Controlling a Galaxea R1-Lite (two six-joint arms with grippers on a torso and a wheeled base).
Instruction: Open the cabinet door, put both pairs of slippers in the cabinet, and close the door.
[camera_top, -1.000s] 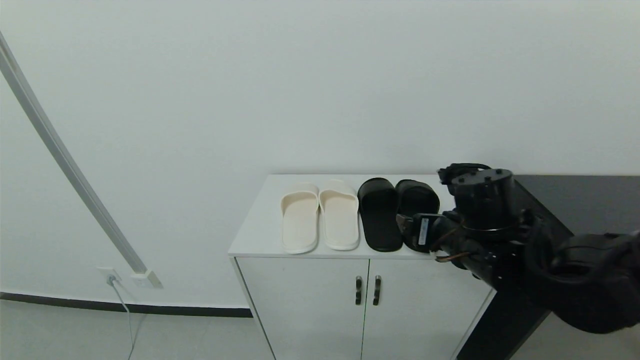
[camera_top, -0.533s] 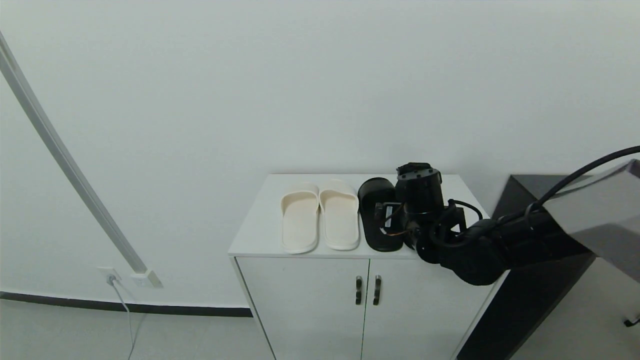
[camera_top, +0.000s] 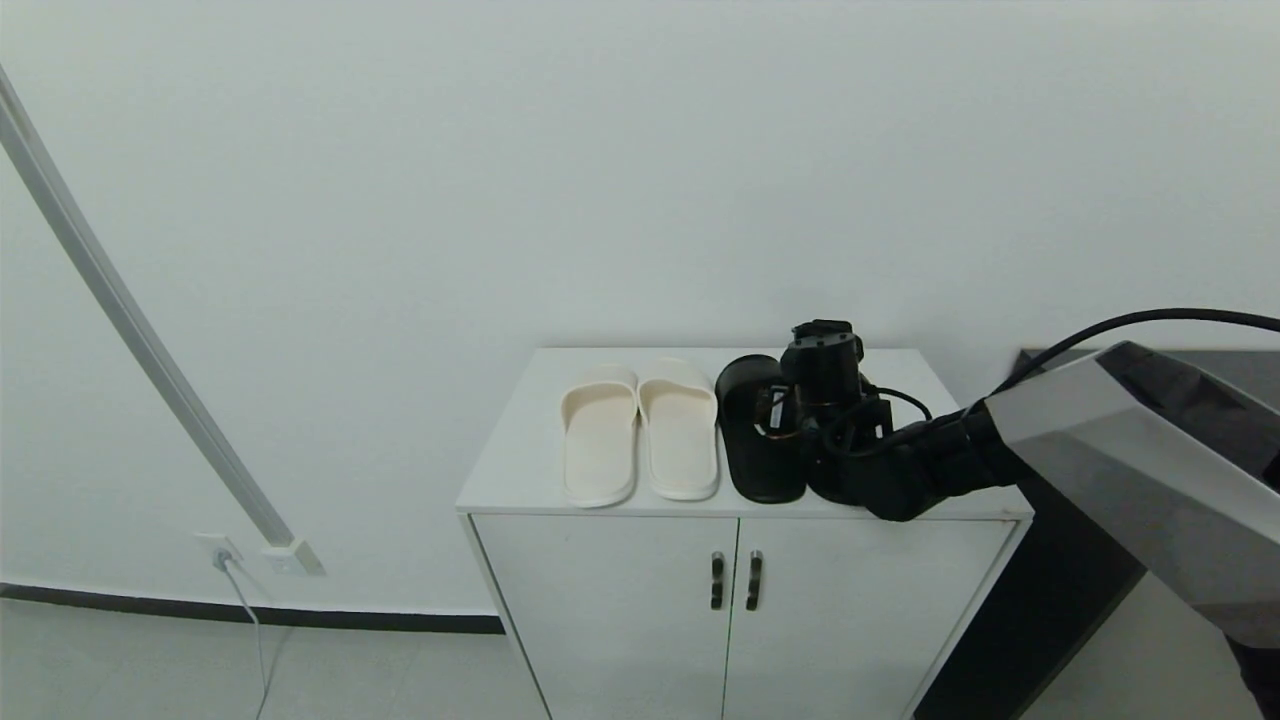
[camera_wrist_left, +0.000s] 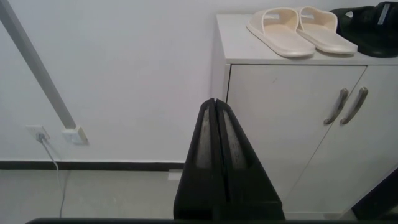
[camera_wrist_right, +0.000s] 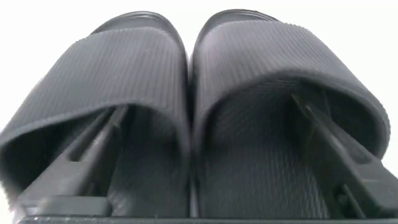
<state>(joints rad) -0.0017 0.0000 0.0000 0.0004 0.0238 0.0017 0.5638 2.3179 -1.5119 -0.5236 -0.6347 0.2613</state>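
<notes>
A white cabinet (camera_top: 512, 455) stands against the wall with both doors (camera_top: 610, 620) shut and two dark handles (camera_top: 735, 580) at the middle. On its top lie a pair of white slippers (camera_top: 640, 432) and, to their right, a pair of black slippers (camera_top: 757, 435). My right gripper (camera_top: 812, 435) rests over the right black slipper and hides most of it. In the right wrist view it (camera_wrist_right: 199, 165) is open, one finger (camera_wrist_right: 84, 158) under each strap of the black slippers (camera_wrist_right: 124, 68). My left gripper (camera_wrist_left: 215, 106) is shut, low and left of the cabinet (camera_wrist_left: 280, 99).
A slanted grey cable duct (camera_top: 130, 320) runs down the wall to a socket (camera_top: 218, 552) with a cord, left of the cabinet. A dark piece of furniture (camera_top: 1050, 610) stands close against the cabinet's right side. Bare floor lies in front of the doors.
My right arm has swung left and stretched out over the cabinet top, bringing its gripper onto the black slippers. The slippers and doors have not moved.
</notes>
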